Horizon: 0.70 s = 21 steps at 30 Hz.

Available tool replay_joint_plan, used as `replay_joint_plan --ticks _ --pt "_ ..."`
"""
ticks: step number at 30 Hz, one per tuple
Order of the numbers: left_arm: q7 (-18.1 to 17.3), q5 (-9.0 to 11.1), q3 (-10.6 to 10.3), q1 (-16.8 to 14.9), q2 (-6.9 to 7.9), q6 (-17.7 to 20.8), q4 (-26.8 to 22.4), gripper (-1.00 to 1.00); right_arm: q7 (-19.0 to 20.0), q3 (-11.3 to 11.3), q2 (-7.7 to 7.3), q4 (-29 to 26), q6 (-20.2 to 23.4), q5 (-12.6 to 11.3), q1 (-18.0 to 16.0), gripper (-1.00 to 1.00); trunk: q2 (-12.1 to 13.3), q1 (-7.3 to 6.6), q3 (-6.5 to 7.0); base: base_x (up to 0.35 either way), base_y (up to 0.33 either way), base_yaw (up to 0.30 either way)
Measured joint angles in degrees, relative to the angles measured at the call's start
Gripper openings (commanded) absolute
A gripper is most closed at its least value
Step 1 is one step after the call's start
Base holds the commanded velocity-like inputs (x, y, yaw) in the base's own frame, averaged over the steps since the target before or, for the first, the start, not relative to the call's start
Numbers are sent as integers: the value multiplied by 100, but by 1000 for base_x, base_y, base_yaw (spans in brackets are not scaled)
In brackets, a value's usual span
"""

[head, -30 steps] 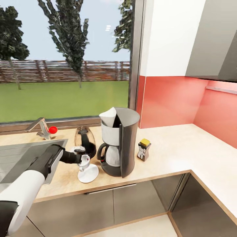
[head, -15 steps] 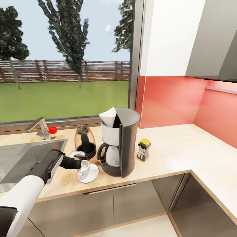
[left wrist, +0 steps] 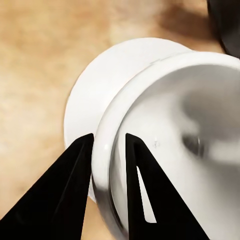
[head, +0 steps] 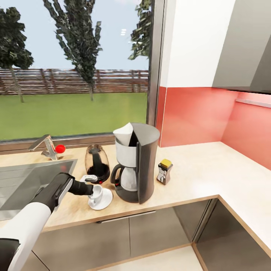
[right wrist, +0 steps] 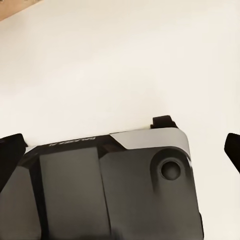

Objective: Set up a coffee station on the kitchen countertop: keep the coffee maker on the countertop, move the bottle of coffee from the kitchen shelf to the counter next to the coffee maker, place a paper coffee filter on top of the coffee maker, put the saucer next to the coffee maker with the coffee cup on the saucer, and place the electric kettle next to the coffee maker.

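On the long beige wood-look countertop [head: 195,165], beside the tall black coffee maker [head: 137,162], the left gripper [left wrist: 107,150], fingers clamped on the rim, has lowered the small white coffee cup [head: 96,192] from its earlier tilted, raised pose onto the white round saucer [head: 105,199], so release remains.

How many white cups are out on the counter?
1. The cup sits on the saucer, left of the coffee maker, with the left gripper clamping its rim. Nothing suggests another hidden.

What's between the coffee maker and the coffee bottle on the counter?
Nothing: in the head view, only bare countertop separates the coffee maker from the bottle of coffee.
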Motion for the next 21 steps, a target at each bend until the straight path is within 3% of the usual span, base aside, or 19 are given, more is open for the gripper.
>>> replay_joint_plan --ticks 21 --pt "-30 7 0 2 -2 0 0 -100 0 -1 0 0 1 0 1 100 0 1 0 40 -1 0"
